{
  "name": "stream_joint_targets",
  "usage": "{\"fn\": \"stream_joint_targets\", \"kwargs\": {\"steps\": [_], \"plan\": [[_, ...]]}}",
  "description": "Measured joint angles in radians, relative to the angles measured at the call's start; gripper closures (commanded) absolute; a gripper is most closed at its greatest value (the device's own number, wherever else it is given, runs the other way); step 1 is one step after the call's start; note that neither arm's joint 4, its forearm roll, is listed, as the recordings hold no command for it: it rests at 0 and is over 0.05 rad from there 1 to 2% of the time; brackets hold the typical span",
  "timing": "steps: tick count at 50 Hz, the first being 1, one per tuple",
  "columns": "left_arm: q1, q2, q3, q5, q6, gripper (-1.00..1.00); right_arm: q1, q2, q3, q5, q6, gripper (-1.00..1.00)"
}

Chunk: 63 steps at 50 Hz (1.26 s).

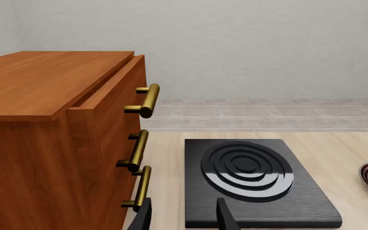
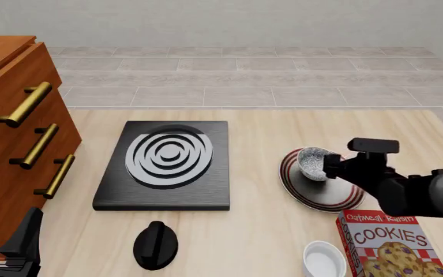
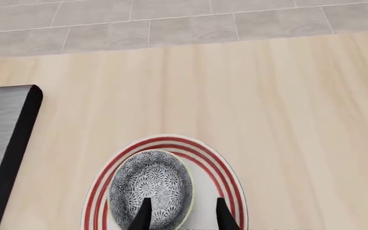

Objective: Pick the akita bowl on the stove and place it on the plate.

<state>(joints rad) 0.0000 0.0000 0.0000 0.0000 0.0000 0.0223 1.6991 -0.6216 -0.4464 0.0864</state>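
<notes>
The akita bowl [image 3: 152,184], black outside and speckled inside, sits on the left part of the red-striped plate [image 3: 227,179], right of the stove [image 2: 164,164]. My right gripper [image 3: 184,218] is open. One finger is over the bowl's inside and the other outside its rim. The front view shows the same bowl [image 2: 312,161] on the plate [image 2: 333,196] with the right gripper [image 2: 334,166] at its right side. My left gripper [image 2: 2,234] hangs open and empty at the near left, short of the stove [image 1: 254,182], whose burner rings are bare.
A wooden cabinet [image 2: 14,133] with brass drawer handles stands at the left, its top drawer slightly out. A black knob [image 2: 155,245] lies in front of the stove. A small white bowl [image 2: 323,259] and a cookie box [image 2: 387,245] sit at the near right.
</notes>
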Motion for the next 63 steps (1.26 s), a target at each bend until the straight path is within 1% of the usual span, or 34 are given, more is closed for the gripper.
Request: {"fn": "stream_joint_targets", "kwargs": {"steps": [14,22,29,50,63], "plan": [[0.0,0.0,0.0,0.0,0.0,-1.0,0.012,-0.09,0.045,-0.001,-0.013,-1.0],[0.0,0.0,0.0,0.0,0.0,-1.0,0.016,-0.137,0.066,0.003,-0.037,-1.0],[0.0,0.0,0.0,0.0,0.0,-1.0,0.006,-0.194,0.091,-0.009,-0.045,-1.0],[0.0,0.0,0.0,0.0,0.0,-1.0,0.014,-0.406,0.209,-0.098,-0.001,-1.0],[0.0,0.0,0.0,0.0,0.0,-1.0,0.016,-0.456,0.28,-0.195,0.053,-1.0]]}}
